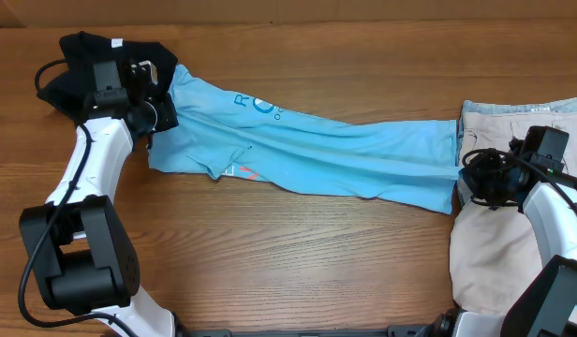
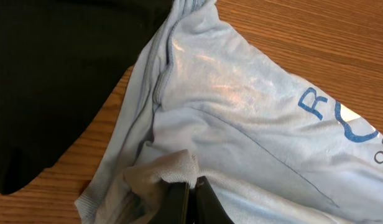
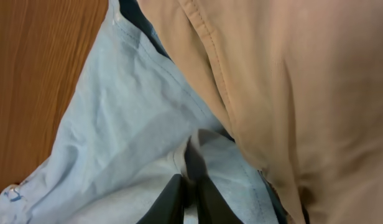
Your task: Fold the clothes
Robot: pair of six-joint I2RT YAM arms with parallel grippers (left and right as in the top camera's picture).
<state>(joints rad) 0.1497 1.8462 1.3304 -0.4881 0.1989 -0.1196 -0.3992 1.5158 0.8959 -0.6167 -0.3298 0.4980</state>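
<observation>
A light blue T-shirt (image 1: 317, 150) with blue lettering is stretched across the wooden table between both arms. My left gripper (image 1: 157, 120) is shut on the shirt's left end, beside a black garment (image 1: 87, 58) at the back left. In the left wrist view the jaws (image 2: 193, 185) pinch a fold of the blue shirt (image 2: 241, 106), with the black garment (image 2: 55, 74) to the left. My right gripper (image 1: 465, 180) is shut on the shirt's right end at the edge of beige shorts (image 1: 499, 248). In the right wrist view the jaws (image 3: 190, 180) pinch blue cloth (image 3: 123, 124) beside the shorts (image 3: 291, 81).
The wooden table (image 1: 288, 253) shows in front of and behind the shirt. The back table edge runs along the top of the overhead view. Cables hang off both arms.
</observation>
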